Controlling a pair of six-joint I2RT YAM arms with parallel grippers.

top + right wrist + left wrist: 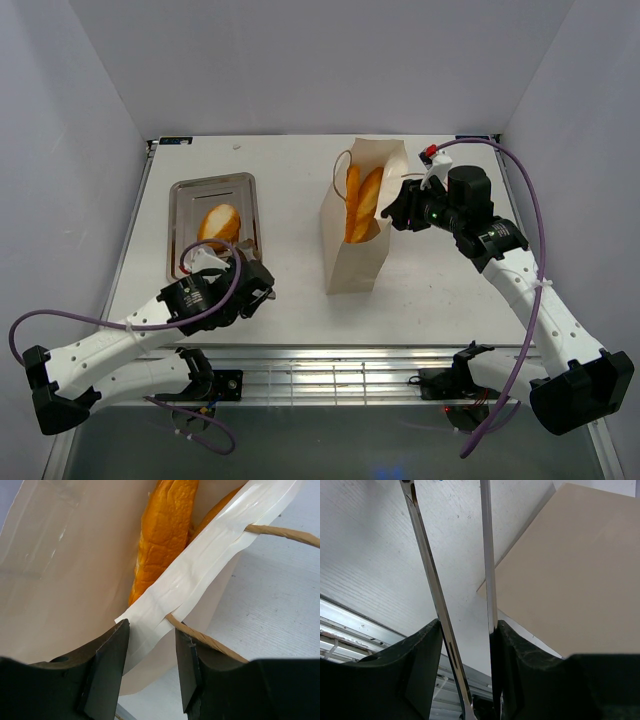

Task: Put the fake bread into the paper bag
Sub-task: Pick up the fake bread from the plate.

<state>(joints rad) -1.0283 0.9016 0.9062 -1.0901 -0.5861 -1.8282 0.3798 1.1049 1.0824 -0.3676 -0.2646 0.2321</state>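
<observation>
The paper bag [355,235] stands upright at mid-table with two long fake bread pieces [362,200] inside. One oval fake bread roll [220,222] lies on the steel tray [183,200]. My right gripper [402,205] is open at the bag's right rim. In the right wrist view the taped rim [200,570] and a cord handle [210,640] pass between its fingers [107,665], with bread [165,530] beyond. My left gripper [250,285] is below the tray, part open around the silver tongs [427,570]. The bag's side [570,580] shows to its right.
White walls enclose the table on three sides. A metal rail [330,375] runs along the near edge by the arm bases. Purple cables loop from both arms.
</observation>
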